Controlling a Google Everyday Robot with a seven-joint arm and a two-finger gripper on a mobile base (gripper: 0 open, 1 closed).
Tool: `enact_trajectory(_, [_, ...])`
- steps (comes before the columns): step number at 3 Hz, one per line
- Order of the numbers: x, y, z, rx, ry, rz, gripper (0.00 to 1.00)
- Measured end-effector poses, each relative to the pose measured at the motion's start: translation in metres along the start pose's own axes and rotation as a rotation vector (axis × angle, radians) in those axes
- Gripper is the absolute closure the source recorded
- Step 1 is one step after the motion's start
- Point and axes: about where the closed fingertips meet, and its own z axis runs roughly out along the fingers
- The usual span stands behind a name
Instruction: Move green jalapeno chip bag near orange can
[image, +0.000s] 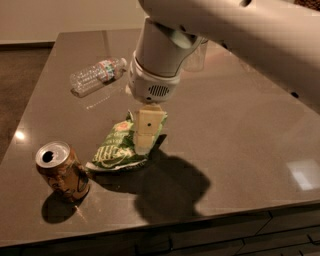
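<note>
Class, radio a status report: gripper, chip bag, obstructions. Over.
Gripper over chip bag, upper end. Bag lies close beside orange can. Water bottle behind, out of the way.

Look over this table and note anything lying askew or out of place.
The water bottle lies on its side at the far left of the table. The can stands upright; the chip bag lies crumpled near it, under the gripper.

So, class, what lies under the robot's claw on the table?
The claw stands over one end of the crinkly light-green chip bag, which lies on the glossy grey-brown table. That end of the bag is hidden behind the claw.
</note>
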Motion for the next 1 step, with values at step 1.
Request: enact_trajectory(1, [0.0, 0.0, 0.0, 0.0, 0.0, 0.0, 0.0])
